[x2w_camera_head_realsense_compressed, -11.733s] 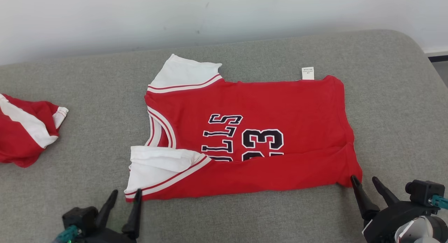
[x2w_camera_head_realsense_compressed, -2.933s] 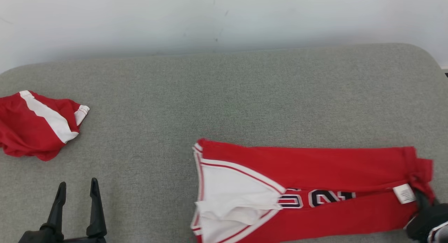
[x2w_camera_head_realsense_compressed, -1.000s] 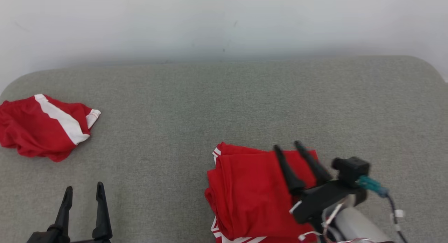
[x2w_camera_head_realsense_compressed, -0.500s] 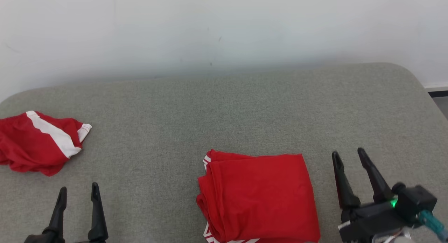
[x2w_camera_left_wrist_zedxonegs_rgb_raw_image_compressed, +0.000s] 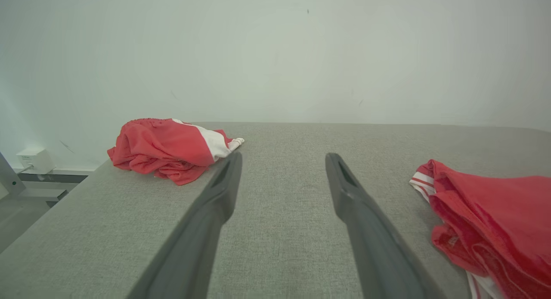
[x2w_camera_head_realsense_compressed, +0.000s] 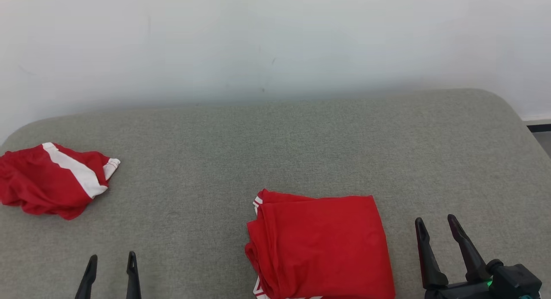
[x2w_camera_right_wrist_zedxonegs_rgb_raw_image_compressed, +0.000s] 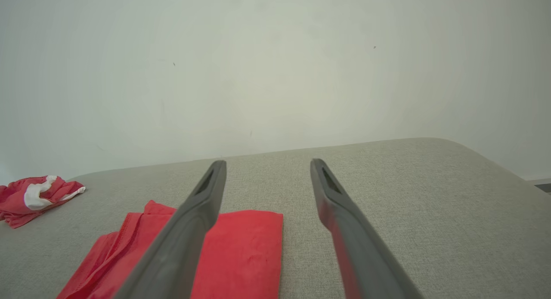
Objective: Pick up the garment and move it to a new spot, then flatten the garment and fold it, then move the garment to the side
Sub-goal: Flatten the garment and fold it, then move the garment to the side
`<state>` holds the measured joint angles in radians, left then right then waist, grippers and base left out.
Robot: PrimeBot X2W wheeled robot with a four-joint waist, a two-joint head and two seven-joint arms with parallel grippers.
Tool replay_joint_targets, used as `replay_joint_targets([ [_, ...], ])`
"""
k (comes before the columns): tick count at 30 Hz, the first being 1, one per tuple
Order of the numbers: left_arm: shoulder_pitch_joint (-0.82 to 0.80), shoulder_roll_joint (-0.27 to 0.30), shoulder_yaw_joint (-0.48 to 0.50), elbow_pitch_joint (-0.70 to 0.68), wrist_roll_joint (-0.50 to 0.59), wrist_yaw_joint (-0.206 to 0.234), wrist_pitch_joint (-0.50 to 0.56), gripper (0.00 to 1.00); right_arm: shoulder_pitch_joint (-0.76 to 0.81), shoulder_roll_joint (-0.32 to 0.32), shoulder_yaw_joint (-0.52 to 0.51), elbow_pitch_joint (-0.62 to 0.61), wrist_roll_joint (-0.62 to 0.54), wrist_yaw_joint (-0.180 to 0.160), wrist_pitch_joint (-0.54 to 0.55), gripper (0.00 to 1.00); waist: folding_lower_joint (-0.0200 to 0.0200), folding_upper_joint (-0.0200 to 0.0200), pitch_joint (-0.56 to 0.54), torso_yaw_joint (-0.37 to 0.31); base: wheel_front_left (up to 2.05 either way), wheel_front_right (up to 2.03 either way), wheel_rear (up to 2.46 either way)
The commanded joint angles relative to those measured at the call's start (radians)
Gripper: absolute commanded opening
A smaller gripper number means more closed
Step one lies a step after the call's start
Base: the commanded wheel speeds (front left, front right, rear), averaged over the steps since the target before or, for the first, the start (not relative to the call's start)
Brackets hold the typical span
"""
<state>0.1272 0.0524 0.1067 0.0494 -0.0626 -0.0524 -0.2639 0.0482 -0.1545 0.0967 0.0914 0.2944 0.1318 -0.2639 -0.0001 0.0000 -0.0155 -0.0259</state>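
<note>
From my end, the folded red shirt (x2w_camera_head_realsense_compressed: 320, 247) sits on the grey padded surface (x2w_camera_head_realsense_compressed: 275, 139) at about 5 o'clock, with nothing touching it. Right fingers (x2w_camera_head_realsense_compressed: 424, 251) at 4 o'clock, just beside it, spread wide and empty. Left fingers (x2w_camera_head_realsense_compressed: 132, 277) at 7 o'clock, same deal. Crumpled red-and-white bundle (x2w_camera_head_realsense_compressed: 47, 182) at 9 o'clock.

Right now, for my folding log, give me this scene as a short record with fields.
surface: grey padded top
jersey: red, folded into a compact rectangle, front right of centre
second garment: red and white, crumpled, far left
left gripper: open, empty
right gripper: open, empty, beside the jersey, not touching
remaining: move the jersey to the side
</note>
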Motion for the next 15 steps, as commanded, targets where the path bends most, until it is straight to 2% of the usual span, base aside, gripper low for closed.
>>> replay_joint_targets([
  [1,0.01,0.003,0.003,-0.005,-0.012,0.002,0.0,1.0,0.01,0.003,-0.006,-0.003,-0.008,-0.003,0.0,1.0,0.0001,0.0,0.0,0.006,0.0,0.0,0.0],
  [15,0.012,0.001,0.005,-0.006,-0.025,-0.033,0.0,1.0,0.0,0.006,0.002,0.029,-0.026,-0.003,0.0,1.0,0.0001,0.0,-0.003,0.019,0.0,0.0,0.0],
])
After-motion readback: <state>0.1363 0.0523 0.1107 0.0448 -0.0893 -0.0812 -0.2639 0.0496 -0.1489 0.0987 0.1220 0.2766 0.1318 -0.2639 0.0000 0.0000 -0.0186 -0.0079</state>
